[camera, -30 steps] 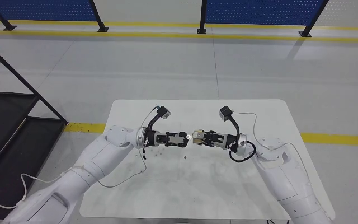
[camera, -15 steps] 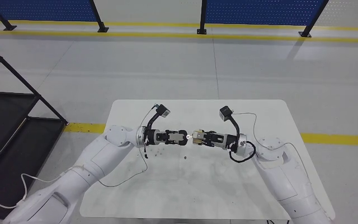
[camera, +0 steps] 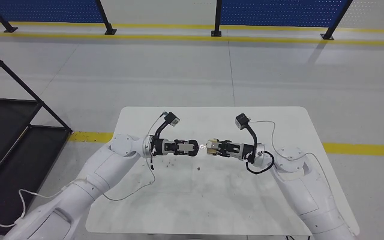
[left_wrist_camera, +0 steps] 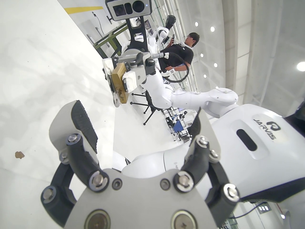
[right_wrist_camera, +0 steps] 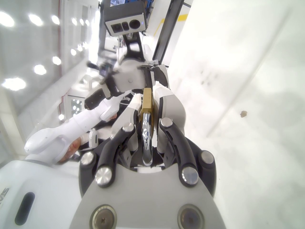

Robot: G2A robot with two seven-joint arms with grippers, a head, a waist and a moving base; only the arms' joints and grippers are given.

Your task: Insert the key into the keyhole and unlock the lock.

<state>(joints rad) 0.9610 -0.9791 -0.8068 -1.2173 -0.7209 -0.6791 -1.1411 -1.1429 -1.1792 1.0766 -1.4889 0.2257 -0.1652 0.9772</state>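
The brass padlock (left_wrist_camera: 118, 75) is held above the white table (camera: 240, 198), with my right gripper (camera: 211, 146) shut on it. In the right wrist view the lock's brass body (right_wrist_camera: 147, 100) and silver shackle (right_wrist_camera: 146, 134) sit between the right gripper's fingers (right_wrist_camera: 169, 103). The key (left_wrist_camera: 116, 100) sticks out of the lock's end, its silver head facing my left gripper (left_wrist_camera: 139, 113). That gripper is open and empty, a short gap away from the key (camera: 204, 144). In the top view the left gripper (camera: 193, 146) points straight at the lock.
A small brown crumb (left_wrist_camera: 19, 154) lies on the table below the grippers. A black rack (camera: 24, 138) stands off the table's left side. Blue barriers (camera: 282, 12) line the floor far behind.
My left gripper has drawn back a little to the left, away from the lock, leaving the key in it. The right arm has held still.
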